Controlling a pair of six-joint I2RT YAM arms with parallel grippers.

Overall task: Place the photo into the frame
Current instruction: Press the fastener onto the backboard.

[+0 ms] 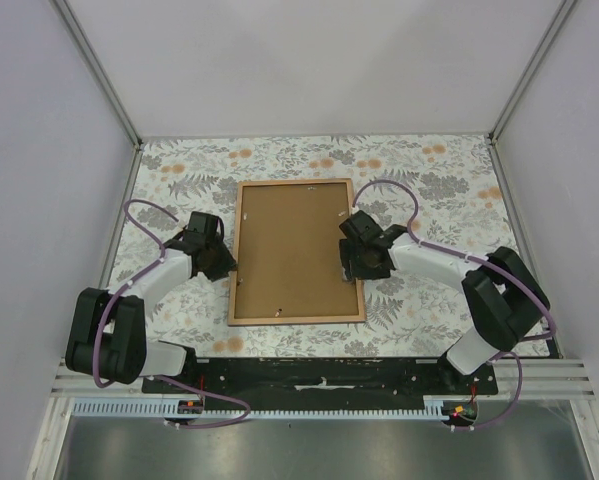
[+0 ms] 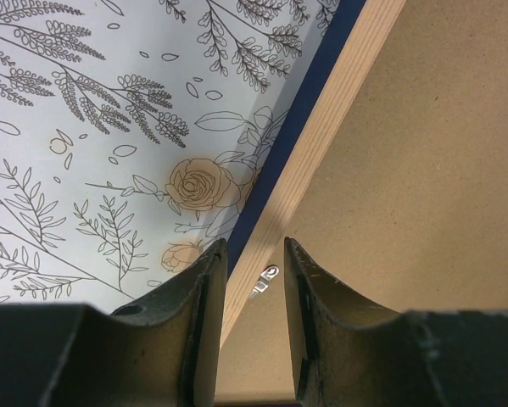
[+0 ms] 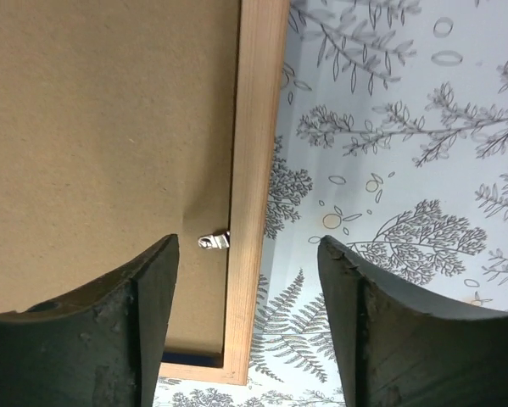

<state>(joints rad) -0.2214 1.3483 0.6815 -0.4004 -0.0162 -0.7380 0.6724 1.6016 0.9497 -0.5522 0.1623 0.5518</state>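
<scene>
Right now the thin-rimmed, light brown wooden rectangular picture frame (image 3: pixel 258 127) lies back-up in the middle of the floral-patterned table (image 1: pixel 429 190), long sides running from the near edge to the far edge. A flat brown backing board (image 1: pixel 294 250) fills it. No sign of the photo in any view; if it's in there, it's under that board, and I can't tell.

Left gripper (image 2: pixel 254 254) sits over the frame's left rim, jaws only partly spread with nothing between them, and a small silver metal tab (image 2: pixel 269 275) shows in the gap. Over on the right rim, the right gripper (image 3: pixel 247 250) has its jaws spread wide either side of the wood, empty, with a matching tab (image 3: pixel 213 242) just inside.

Looks to me like the closing-up step, working the retaining tabs along the two long sides. The next move calls for a fine touch: a fingertip down on that little tab, turning it over the board without shoving the frame across the table
</scene>
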